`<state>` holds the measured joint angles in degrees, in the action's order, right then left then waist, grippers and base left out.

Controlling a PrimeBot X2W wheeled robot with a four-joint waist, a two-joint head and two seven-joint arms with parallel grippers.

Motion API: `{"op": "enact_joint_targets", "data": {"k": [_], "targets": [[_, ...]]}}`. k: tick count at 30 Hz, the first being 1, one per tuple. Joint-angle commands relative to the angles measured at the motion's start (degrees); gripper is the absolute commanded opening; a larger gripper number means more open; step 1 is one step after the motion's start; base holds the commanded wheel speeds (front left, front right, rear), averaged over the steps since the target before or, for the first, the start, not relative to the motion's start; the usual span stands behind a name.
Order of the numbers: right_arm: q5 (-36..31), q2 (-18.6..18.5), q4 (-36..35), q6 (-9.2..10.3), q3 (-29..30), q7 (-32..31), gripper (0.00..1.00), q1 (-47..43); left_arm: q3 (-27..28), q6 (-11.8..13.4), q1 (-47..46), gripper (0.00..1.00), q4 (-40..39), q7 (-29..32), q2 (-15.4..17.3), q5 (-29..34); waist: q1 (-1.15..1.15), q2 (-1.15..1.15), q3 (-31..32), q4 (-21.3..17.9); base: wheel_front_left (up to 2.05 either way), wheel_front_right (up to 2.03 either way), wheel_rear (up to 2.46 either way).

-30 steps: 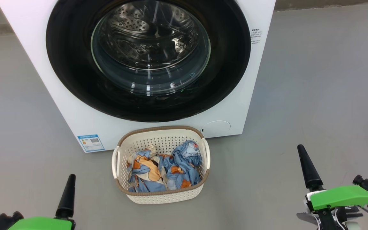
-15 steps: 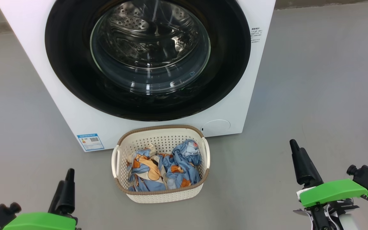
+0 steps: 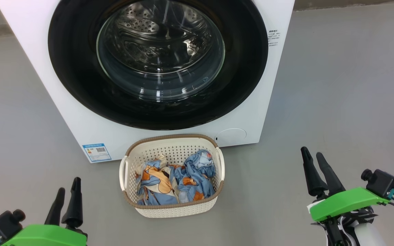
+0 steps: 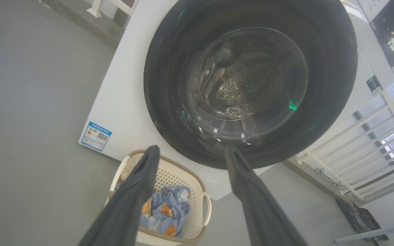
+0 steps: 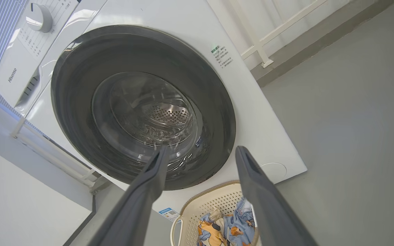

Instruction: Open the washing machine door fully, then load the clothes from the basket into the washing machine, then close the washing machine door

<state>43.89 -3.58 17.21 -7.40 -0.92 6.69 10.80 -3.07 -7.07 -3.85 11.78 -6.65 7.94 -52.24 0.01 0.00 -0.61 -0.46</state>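
1. Two grippers frame the head view. The left gripper (image 3: 69, 183) is at 7 o'clock and the right gripper (image 3: 311, 151) at 4 o'clock. Each has its two dark fingers spread apart with nothing between them, and both are well apart from the basket.
2. At 12 o'clock in the head view stands the white washing machine (image 3: 80, 112). The washing machine door (image 3: 70, 68), a glossy black ring around a bulging glass window, sits shut against its front. The steel drum (image 3: 142, 24) shows through the glass.
3. At 6 o'clock of the door, the basket (image 3: 173, 209) stands on the grey floor (image 3: 337, 85), just in front of the machine. The clothes (image 3: 178, 181) lie crumpled inside it, below the rim.
4. On the machine's front, a blue label (image 3: 96, 152) sits at 7 o'clock of the door and a round white cap (image 3: 232, 135) at 5 o'clock.
5. The left wrist view adds a white railing (image 4: 354, 136) at 4 o'clock, beyond the machine's side. The basket lies at 6 o'clock, partly behind one finger.
6. The right wrist view adds the machine's top panel, with a round control knob (image 5: 37, 17) at 11 o'clock. The basket peeks in at 6 o'clock between the fingers.
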Motion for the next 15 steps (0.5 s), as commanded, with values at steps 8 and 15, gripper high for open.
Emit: {"op": "enact_joint_targets", "data": {"k": [8, 15], "targets": [[-7.67, -0.33, -0.37, -0.06, -1.59, 1.96, 1.00, 3.71, 0.84, -0.29, -3.48, 1.00, -1.60, -1.97, 1.92, 7.67, 0.00, 0.00, 0.21, -0.02, 0.00, 0.00, 0.00], [-12.81, -0.21, 1.37, -0.07, -2.17, 3.14, 1.00, 4.17, 1.05, -0.31, -3.56, 1.00, -0.70, -3.15, 2.19, 13.33, 0.00, 0.00, 0.51, 0.07, 0.00, 0.00, 0.00]]}}
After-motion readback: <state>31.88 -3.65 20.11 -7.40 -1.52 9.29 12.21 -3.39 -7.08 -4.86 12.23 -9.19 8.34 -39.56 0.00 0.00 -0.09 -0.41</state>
